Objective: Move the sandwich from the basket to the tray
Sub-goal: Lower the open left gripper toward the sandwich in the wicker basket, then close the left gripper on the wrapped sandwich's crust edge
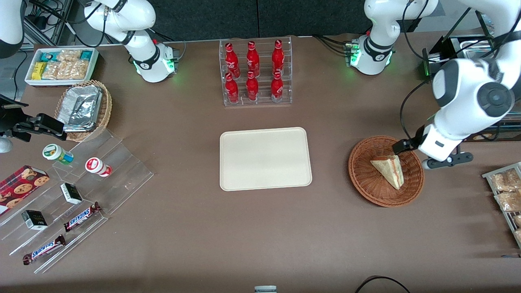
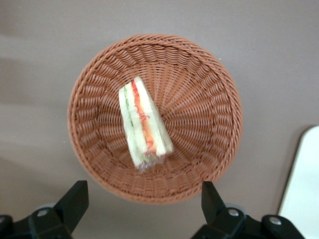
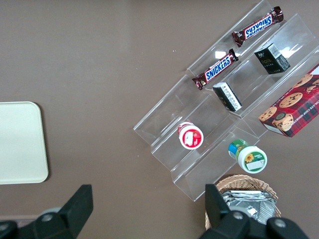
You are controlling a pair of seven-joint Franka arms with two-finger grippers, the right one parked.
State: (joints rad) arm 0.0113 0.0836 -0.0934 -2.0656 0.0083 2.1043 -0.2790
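Nothing is moved yet: the gripper (image 2: 139, 201) hangs with fingers spread wide above the basket (image 2: 209, 89), the sandwich (image 2: 143, 122) lying inside well below it; the tray (image 1: 265, 158) waits bare, well apart.

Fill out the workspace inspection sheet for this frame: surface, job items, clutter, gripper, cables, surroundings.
Surface: brown table, nothing spilled.
Job's things: sandwich lies in the basket; tray bare.
Clutter: cola bottles in a clear rack, Snickers bars, cookie box, foil basket, snack bin.
Grippers: gripper open, above the basket's rim, holding nothing.
Cables: black cable on the working arm.
Surroundings: nothing seen of note.
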